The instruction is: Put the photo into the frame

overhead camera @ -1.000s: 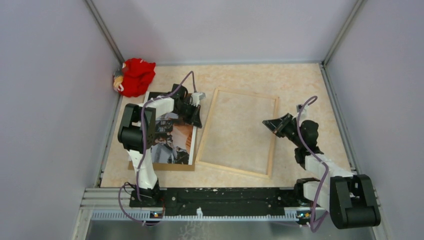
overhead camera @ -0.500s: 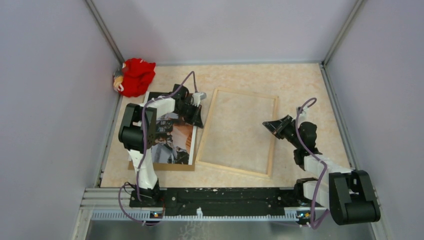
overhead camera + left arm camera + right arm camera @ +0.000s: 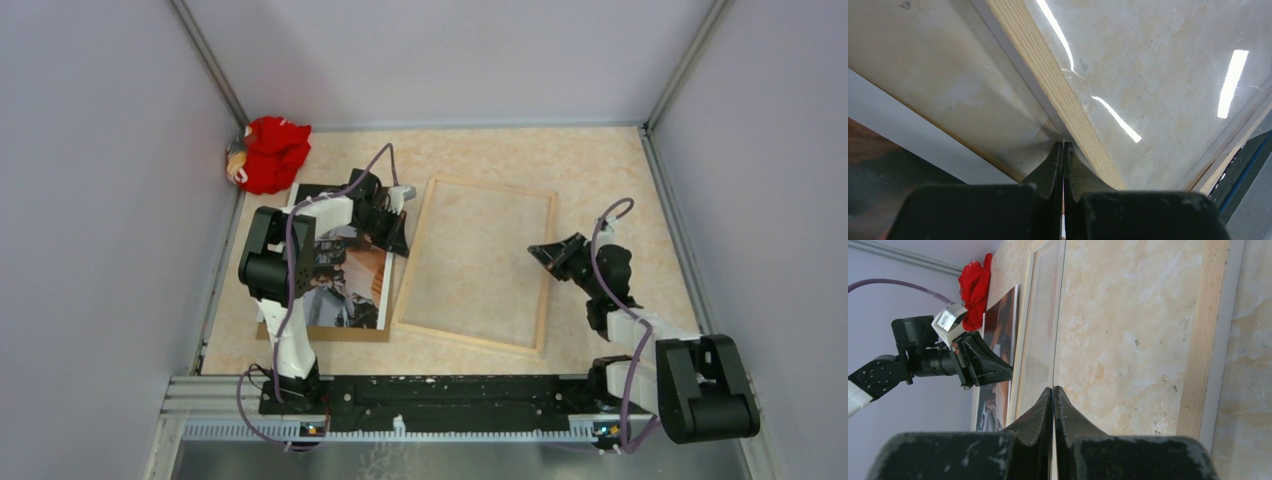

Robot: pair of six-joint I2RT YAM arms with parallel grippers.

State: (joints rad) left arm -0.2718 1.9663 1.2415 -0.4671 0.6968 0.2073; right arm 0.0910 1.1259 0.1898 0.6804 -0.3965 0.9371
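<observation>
Closed and empty, left pincer (image 3: 398, 243) and right pincer (image 3: 536, 250) sit at the frame (image 3: 478, 262); red cloth (image 3: 272, 153) well apart.

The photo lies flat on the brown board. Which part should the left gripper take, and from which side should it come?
Probably the photo's right long edge, at the white border, coming in low from the frame side. The sheet is thin and flat on the backing board, so a finger must slip under an edge. This edge is uncovered and nearest the left gripper.
</observation>
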